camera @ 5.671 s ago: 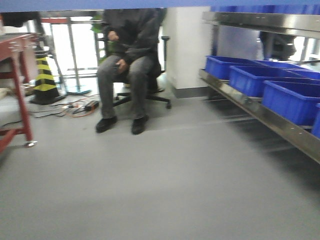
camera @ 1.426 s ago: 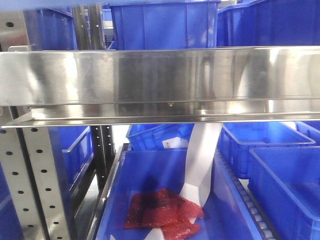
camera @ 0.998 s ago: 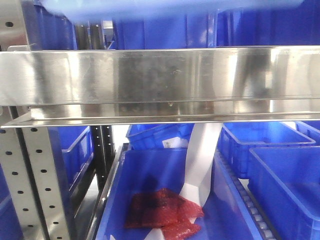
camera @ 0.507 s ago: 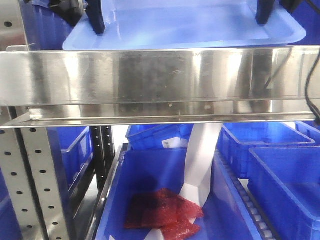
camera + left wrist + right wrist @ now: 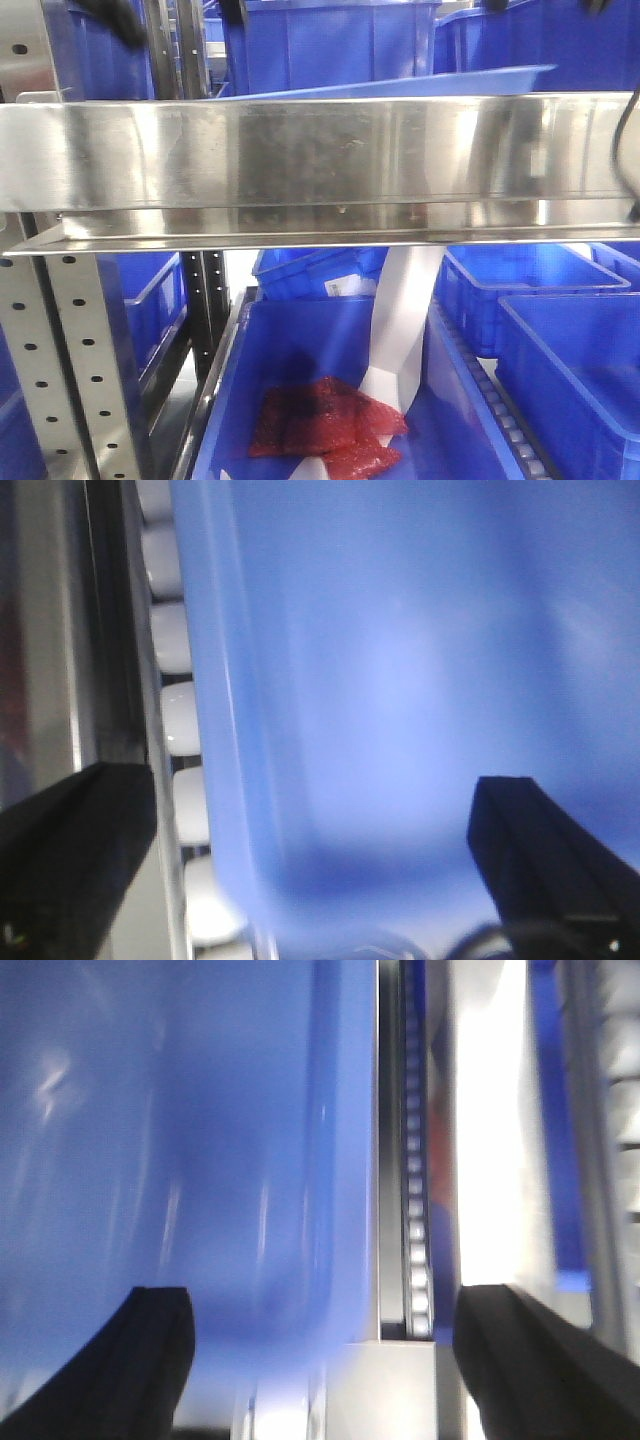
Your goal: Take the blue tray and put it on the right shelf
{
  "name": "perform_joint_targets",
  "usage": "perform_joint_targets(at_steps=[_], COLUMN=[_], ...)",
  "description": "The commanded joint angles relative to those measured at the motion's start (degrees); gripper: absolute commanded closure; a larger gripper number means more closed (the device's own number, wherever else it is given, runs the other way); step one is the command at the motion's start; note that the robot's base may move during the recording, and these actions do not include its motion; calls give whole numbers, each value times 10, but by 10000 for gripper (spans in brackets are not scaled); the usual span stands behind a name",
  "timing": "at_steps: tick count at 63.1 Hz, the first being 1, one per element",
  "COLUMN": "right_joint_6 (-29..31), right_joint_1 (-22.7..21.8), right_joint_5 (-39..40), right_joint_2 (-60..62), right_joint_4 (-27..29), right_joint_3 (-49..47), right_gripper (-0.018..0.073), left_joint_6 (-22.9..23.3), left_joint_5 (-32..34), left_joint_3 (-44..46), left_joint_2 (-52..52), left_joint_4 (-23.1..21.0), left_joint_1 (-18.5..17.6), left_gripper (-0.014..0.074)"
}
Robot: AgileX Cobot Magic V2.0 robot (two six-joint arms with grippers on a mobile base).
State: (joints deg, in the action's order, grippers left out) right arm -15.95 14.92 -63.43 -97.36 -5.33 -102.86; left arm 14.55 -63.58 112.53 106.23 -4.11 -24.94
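Observation:
The blue tray (image 5: 400, 84) lies on the right shelf behind the shelf's steel front beam (image 5: 320, 150); only its front rim shows above the beam. In the left wrist view the tray (image 5: 400, 680) fills the frame beside white shelf rollers (image 5: 180, 720). My left gripper (image 5: 310, 870) is open, its jaws wide apart astride the tray's rim. In the right wrist view the tray (image 5: 180, 1160) lies beside a roller track (image 5: 415, 1210). My right gripper (image 5: 325, 1360) is open too, astride the rim. Dark fingers (image 5: 115, 18) show at the front view's top edge.
Deep dark-blue bins (image 5: 330, 45) stand behind the tray on the same shelf. More bins (image 5: 560, 370) sit below, one holding a red mesh bag (image 5: 320, 420) and a white paper strip (image 5: 400, 320). A perforated upright (image 5: 60, 370) is at left. A black cable (image 5: 625, 150) hangs at right.
After the turn to the rack, the tray came in over the beam, tilted with fingers in it. Now it lies lower and flatter, and the fingers have risen to the top edge.

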Motion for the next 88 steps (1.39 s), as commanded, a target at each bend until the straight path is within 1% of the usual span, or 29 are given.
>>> perform_joint_targets(at_steps=[1,3,7,10,13,19,24,30,37,47,53,62,67,72,88], right_joint_6=[6,6,7,7,7,11,12,24,38,39,44,80,90,90,90], right_joint_1=[-1,-1,-1,-1,-1,-1,-1,-1,-1,-1,-1,-1,-1,-1,-1], right_joint_5=[18,16,17,19,26,52,84,124,184,278,323,384,405,411,424], right_joint_2=[74,90,120,148,182,248,314,389,481,615,685,778,818,832,832], right_joint_4=[-5,-5,-5,-5,-5,-5,-5,-5,-5,-5,-5,-5,-5,-5,-5], right_joint_3=[-13,-9,8,28,59,128,197,290,399,551,626,703,728,735,736], right_gripper=[-8,27,129,225,339,514,504,505,505,505,505,505,505,505,505], left_joint_6=[-4,-7,-13,-13,-13,-16,-17,-17,-17,-17,-17,-17,-17,-17,-17], left_joint_5=[10,7,5,5,11,30,60,109,166,271,323,405,453,494,498], left_joint_3=[19,17,5,-11,-37,-99,-168,-267,-383,-550,-646,-760,-809,-835,-839], left_joint_2=[-82,-97,-129,-157,-189,-252,-313,-395,-493,-631,-713,-812,-855,-878,-884], left_joint_4=[11,21,46,69,76,76,77,77,77,84,89,89,92,93,92], left_joint_1=[-12,-18,-32,-43,-52,-64,-71,-71,-71,-71,-71,-71,-71,-71,-71], left_gripper=[155,183,236,285,342,457,552,647,645,645,645,645,645,645,645])
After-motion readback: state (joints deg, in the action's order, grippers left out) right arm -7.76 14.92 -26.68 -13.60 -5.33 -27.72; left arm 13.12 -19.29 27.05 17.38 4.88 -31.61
